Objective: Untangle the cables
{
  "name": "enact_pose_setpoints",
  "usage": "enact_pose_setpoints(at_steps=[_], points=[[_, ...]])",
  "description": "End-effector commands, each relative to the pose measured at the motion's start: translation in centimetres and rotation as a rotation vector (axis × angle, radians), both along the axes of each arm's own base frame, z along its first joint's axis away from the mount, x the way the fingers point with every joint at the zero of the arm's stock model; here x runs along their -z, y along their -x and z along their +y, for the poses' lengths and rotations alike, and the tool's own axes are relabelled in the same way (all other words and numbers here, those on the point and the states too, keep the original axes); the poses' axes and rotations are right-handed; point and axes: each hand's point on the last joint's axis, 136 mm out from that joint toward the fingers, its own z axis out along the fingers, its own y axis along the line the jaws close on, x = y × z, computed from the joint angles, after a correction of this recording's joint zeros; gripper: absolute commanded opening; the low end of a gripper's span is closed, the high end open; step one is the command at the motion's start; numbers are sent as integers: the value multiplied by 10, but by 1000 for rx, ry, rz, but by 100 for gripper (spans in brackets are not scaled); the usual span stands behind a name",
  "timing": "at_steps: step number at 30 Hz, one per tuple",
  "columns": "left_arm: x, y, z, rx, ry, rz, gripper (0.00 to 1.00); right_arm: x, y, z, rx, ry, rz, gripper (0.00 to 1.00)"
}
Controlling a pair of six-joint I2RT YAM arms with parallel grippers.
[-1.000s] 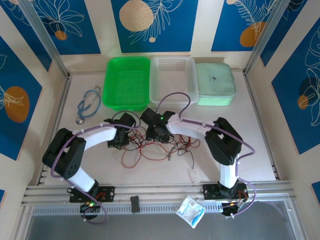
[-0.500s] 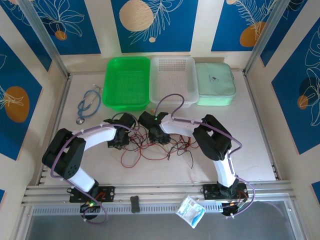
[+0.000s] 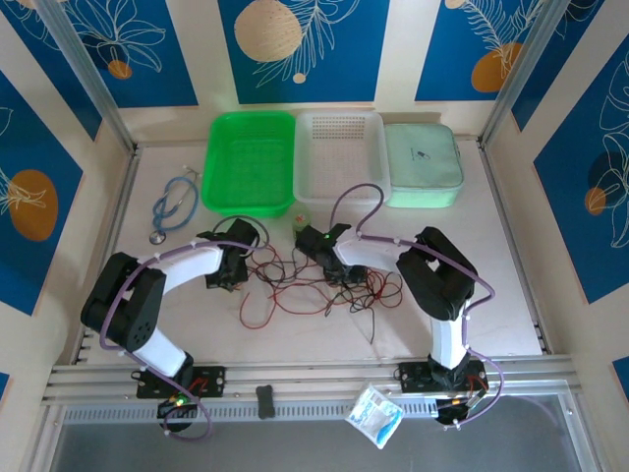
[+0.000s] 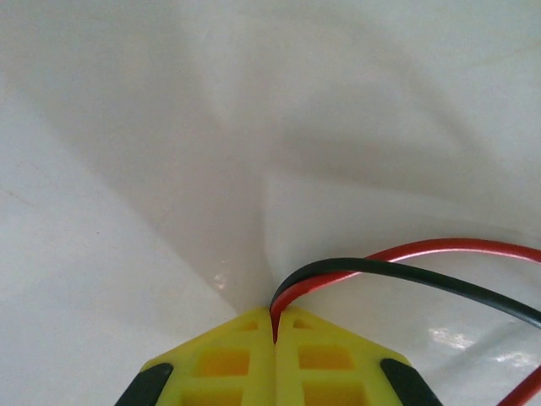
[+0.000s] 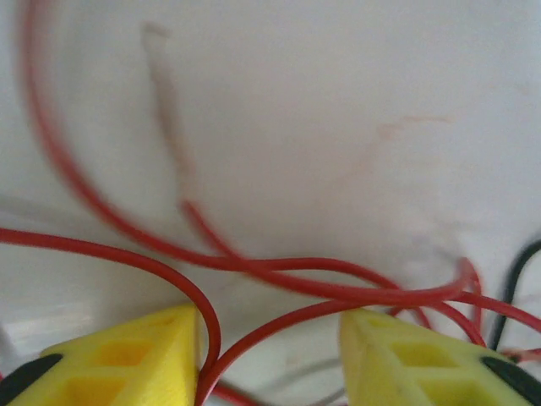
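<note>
While the left jaws pinch the cables point(image 4: 363, 267), the right jaws stand apart around blurred red strands point(image 5: 372, 296).

red and black cables point(image 3: 314, 285), tangled, mid-table

The cables point(image 3: 285, 278) clutter the middle of the table point(image 3: 506, 236), whose right side lies open.

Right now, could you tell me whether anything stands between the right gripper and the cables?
Nothing visible does. The right gripper is open, and the red cables loop through the gap between its fingers, lying on the white table.
</note>
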Motion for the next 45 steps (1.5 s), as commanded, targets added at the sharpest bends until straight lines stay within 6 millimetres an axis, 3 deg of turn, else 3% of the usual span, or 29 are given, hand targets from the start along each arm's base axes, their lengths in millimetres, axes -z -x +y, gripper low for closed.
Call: enact_pose_setpoints(at_steps=[1,5,12,21,25,31,35,40,45], points=[[2,9,15,-14,-40,23,0,0,20,-51,-17,207,99,46],[-1,9,18,-21,-47,23,0,-3,14,-58,-3,216,90,43],[-17,7,23,-35,-53,-12,0,-14,-3,-65,-2,186,42,28],[-38,1,19,-34,-11,-78,3,-33,-26,-23,-100,-63,-31,12],[-45,-1,21,-33,-22,-93,14,-42,-32,-13,-113,-143,-49,17],[-65,1,32,-35,-68,-137,57,-55,-26,-20,-69,-173,-46,38],[-86,2,35,-16,-80,-184,69,-66,-13,-22,-7,-259,-47,46],[-119,-3,10,81,-21,-239,75,-85,5,-28,87,-372,-74,52],[-138,-9,-60,290,67,-246,75,-76,18,-45,198,-423,-60,51]])
